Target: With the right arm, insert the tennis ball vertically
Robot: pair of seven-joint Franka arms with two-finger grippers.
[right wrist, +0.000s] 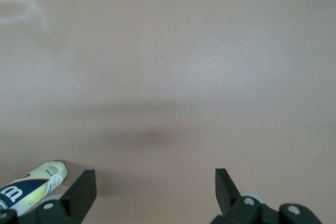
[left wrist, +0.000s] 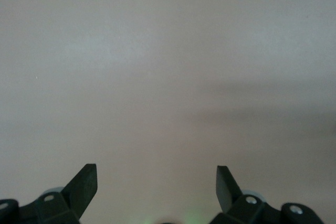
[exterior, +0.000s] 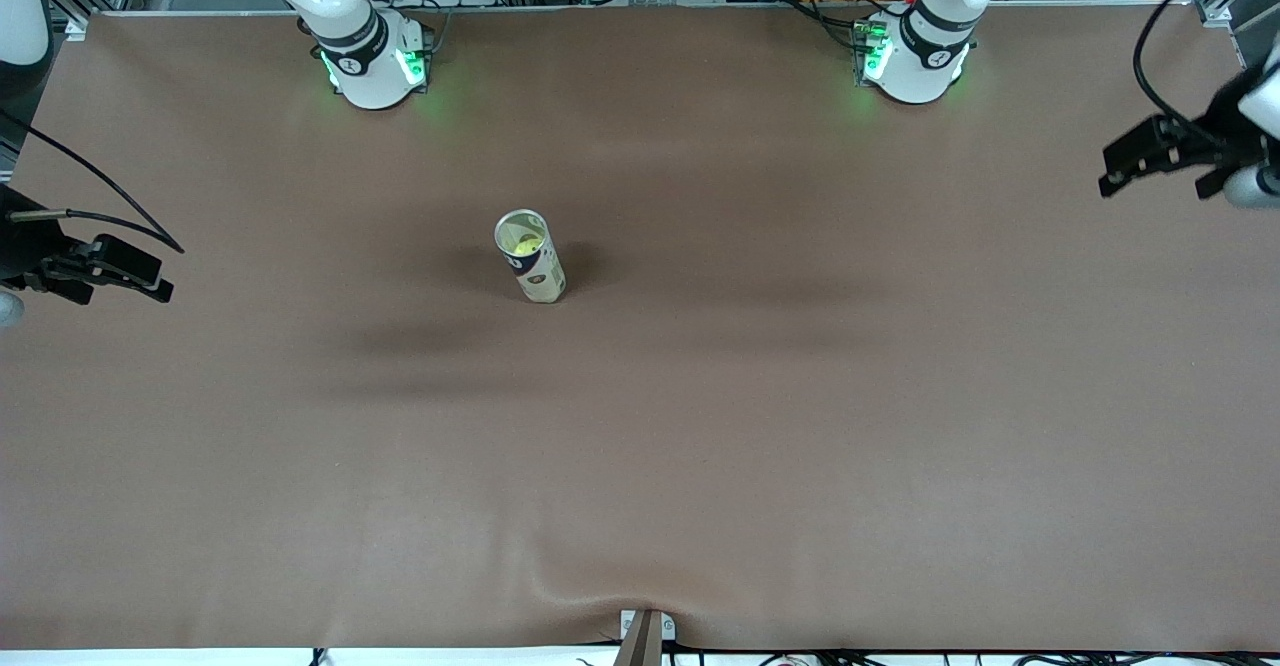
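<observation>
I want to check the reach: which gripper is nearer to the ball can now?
The right. The right gripper, open, hangs over the table's right-arm end, level with the upright can. The left gripper, open, moves over the left-arm end, clearly farther from it.

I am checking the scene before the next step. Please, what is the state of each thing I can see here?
Tennis ball can: upright near the table's middle, top open, yellow tennis ball inside.
Right hand: open, empty, over the right arm's end of the table, waiting.
Left hand: open, empty, over the left arm's end of the table, moving.
</observation>
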